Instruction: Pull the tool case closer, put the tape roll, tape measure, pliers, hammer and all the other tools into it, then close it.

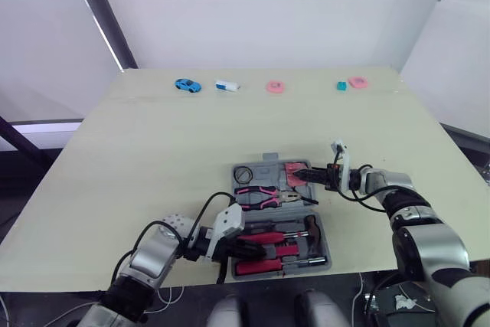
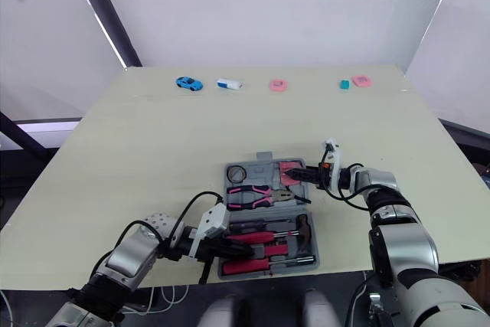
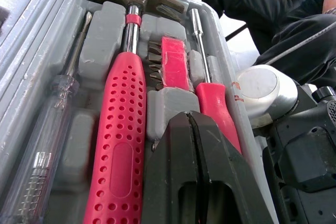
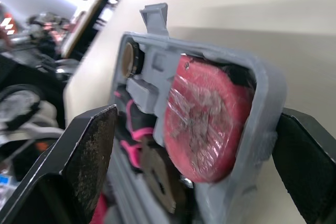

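The tool case (image 1: 269,161) lay open and flat on the tabletop (image 1: 153,143), close to the robot's edge. Its two halves were spread one beyond the other, so its long axis ran away from the robot, with the latch tab on the far rim. In the far half sat the black tape roll (image 1: 243,172) at the left and the pink tape measure (image 4: 202,124) in the right corner. The pliers (image 1: 264,197) lay crosswise just nearer, with the pink handles to the left and the nose pointing right. In the near half the hammer (image 3: 118,145) also lay crosswise in its moulded slot. Its red handle pointed left and its steel head right. A red-handled screwdriver (image 3: 218,111) lay parallel beside it.

The right arm reached in low from the right, its forearm nearly level and pointing left. The right gripper (image 4: 195,116) was spread wide, one finger on each side of the case corner that held the tape measure. The left arm came in from the near left and pointed right across the near half. The left gripper (image 3: 190,118) was clenched, its fingers pressed together with nothing between them, just over the screwdriver handle.

A blue toy car (image 1: 187,85) stood well apart at the far edge.
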